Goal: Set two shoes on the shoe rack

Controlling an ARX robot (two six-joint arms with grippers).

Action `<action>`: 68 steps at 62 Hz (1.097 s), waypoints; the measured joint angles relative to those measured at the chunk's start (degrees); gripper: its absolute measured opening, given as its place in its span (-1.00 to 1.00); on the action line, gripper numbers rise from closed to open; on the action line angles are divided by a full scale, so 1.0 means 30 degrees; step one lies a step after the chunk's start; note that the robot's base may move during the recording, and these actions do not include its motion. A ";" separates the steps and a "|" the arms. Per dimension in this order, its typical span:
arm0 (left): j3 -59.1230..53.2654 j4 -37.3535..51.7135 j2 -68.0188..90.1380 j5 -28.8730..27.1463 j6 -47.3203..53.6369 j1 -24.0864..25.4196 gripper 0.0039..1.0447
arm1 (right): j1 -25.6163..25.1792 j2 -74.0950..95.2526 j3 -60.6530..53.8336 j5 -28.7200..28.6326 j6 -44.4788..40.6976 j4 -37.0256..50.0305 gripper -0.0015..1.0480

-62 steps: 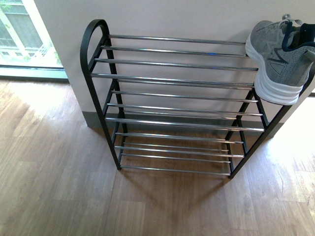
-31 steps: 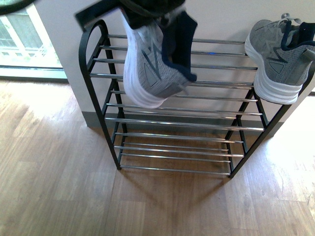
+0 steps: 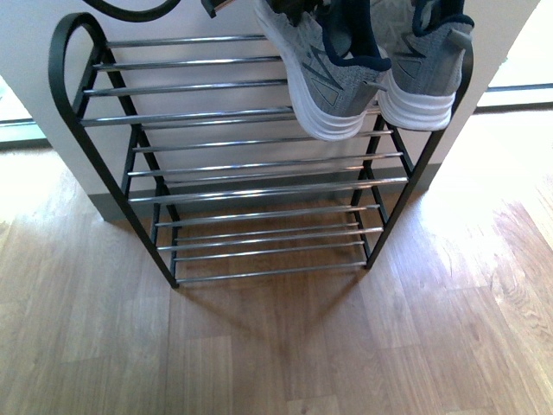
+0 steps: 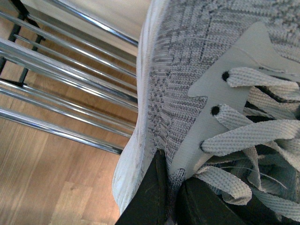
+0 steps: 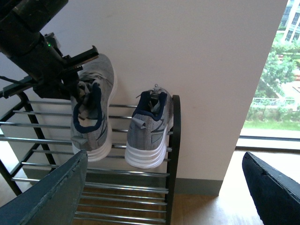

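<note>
Two-thirds of the way along the shoe rack (image 3: 199,114), a grey sneaker (image 3: 324,78) hangs heel-down over the top tier, clamped at its laced upper by the left gripper (image 4: 171,190). Whether its sole touches the rods cannot be told. Just beside it, a second sneaker (image 3: 423,60) rests against the right end frame. The right gripper (image 5: 164,159) faces the rack, fingers spread wide, empty.
</note>
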 joint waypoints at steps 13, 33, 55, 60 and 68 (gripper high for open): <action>0.2251 -0.1020 0.1333 0.0430 0.0335 0.0284 -0.97 | 0.0000 0.0000 0.0000 0.0000 0.0000 0.0000 0.82; 0.2718 -0.0590 0.1639 0.1290 0.0889 0.0627 -0.97 | 0.0000 0.0000 0.0000 0.0000 0.0000 0.0000 0.82; 0.2288 0.1333 0.1377 0.2149 0.0211 0.1093 0.42 | 0.0000 0.0000 0.0000 0.0000 0.0000 0.0000 0.82; -0.0750 0.3053 -0.0284 0.2200 0.0386 0.1086 0.83 | 0.0000 0.0000 0.0000 0.0000 0.0000 0.0000 0.82; -0.3643 0.4058 -0.2259 0.1319 0.0831 0.1319 0.83 | 0.0000 0.0000 0.0000 0.0000 0.0000 0.0000 0.82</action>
